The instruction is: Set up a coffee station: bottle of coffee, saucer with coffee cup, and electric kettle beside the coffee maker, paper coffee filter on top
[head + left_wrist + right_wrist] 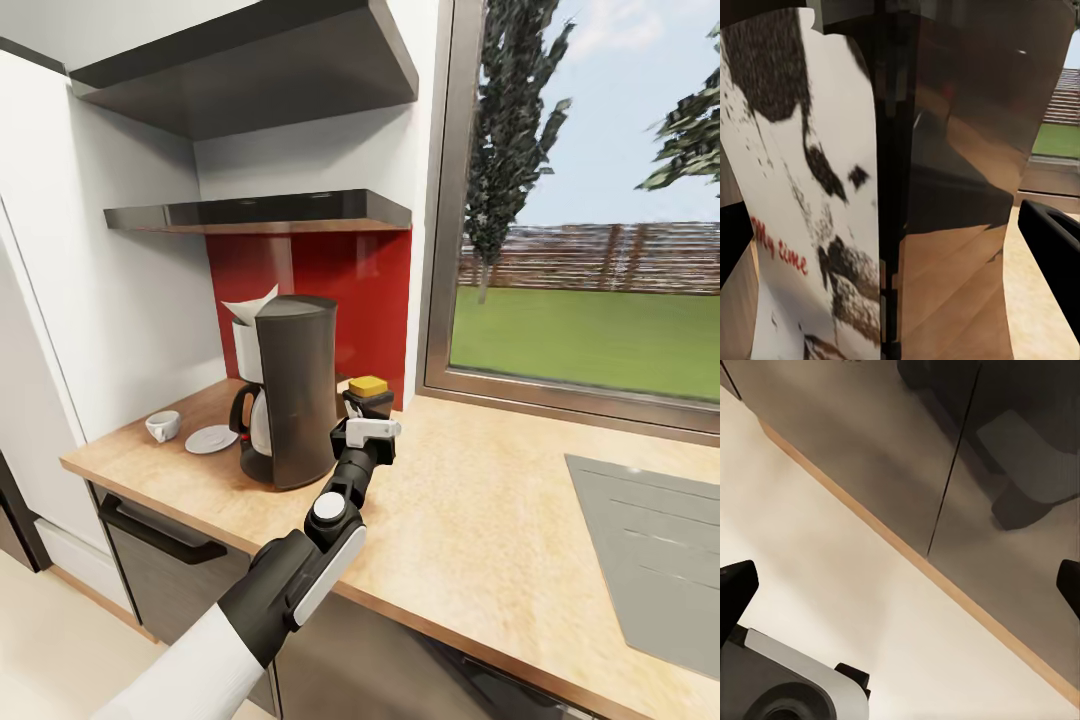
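Yellow-gold on its lid and dark below, the bottle of coffee [368, 393] stands just right of centre in the head view, on the table [480, 500] beside the coffee maker [290, 390] and in front of the red backsplash [370, 290]. The left gripper [368, 425] sits right at the jar; the left wrist view shows its pale label with red lettering pressed close between the dark fingers [1054, 247], so the gripper looks closed on the bottle, though contact on the hidden side is hard to confirm. I judge the jar rigid, smooth-walled and fairly light, likely glass and so breakable if tipped; its flat sides, below the lid, are the sensible place to hold, and it should be let down square on its base. A white paper coffee filter [250, 303] already pokes up from the top of the coffee maker. Lower left of that machine lie the saucer [211, 439] and, just beside it but not on it, the coffee cup [163, 425]. Above, the thin glossy kitchen shelf [260, 213] runs across the upper left. The right gripper [900, 585] hangs with its fingers spread wide and nothing between them, over pale floor [832, 585] and grey cabinet fronts [870, 435].
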Controlling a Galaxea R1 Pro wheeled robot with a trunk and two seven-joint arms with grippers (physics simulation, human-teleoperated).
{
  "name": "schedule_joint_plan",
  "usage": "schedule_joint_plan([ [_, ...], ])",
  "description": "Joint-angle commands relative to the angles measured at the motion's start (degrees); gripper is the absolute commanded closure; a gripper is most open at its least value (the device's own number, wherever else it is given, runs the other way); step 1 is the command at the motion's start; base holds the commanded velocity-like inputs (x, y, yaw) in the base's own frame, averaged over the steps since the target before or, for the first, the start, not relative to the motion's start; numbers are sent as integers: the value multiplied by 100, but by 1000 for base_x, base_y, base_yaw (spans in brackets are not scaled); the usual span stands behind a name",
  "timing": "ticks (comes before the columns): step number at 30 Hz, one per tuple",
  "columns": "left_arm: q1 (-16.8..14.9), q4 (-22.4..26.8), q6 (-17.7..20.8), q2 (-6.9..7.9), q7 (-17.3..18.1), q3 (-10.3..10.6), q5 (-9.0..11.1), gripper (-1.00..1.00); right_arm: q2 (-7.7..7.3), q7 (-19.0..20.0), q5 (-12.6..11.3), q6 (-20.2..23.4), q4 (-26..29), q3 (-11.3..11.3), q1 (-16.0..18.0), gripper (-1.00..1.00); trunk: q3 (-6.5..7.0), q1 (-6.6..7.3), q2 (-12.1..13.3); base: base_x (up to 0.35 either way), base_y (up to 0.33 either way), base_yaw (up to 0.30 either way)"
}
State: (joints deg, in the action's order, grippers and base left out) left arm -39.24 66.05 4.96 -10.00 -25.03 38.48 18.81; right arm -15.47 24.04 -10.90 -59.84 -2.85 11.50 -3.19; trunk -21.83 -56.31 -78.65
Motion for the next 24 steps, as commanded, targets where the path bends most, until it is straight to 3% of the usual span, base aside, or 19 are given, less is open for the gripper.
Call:
schedule_joint_plan([
  [1, -5, 5, 23, 0, -37, 10, 27, 100, 0, 31, -61, -16, -5, 38, 2, -100, 13, 22, 38, 0, 0, 0],
  [18, -5, -12, 29, 0, -29, 10, 27, 100, 0, 31, -61, -16, -5, 38, 2, -100, 13, 22, 38, 0, 0, 0],
  [24, -5, 2, 303, 0, -28, 10, 27, 100, 0, 31, -61, -16, -5, 37, 2, -100, 13, 22, 38, 0, 0, 0],
])
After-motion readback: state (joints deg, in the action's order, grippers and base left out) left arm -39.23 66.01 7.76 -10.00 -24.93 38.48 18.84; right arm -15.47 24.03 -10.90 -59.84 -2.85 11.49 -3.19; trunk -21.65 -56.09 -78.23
